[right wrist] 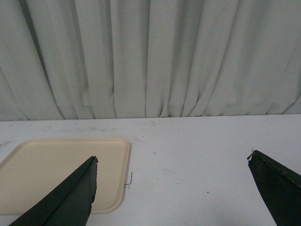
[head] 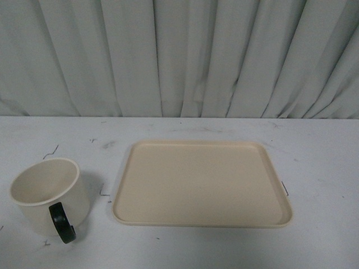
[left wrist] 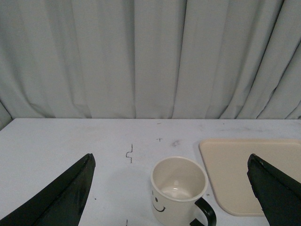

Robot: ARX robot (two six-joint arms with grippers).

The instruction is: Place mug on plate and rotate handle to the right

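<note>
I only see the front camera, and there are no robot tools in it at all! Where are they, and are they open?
Observer: The left tool is open and holds nothing. Its camera shows the mug just ahead of it, untouched.
Operator: Does my mug have a picture on it?
Observer: Yes, a black smiley face, on a side your camera does not show.
Operator: And the other tool?
Observer: The right tool is open and empty too. Its camera looks over one end of the plate.
</note>
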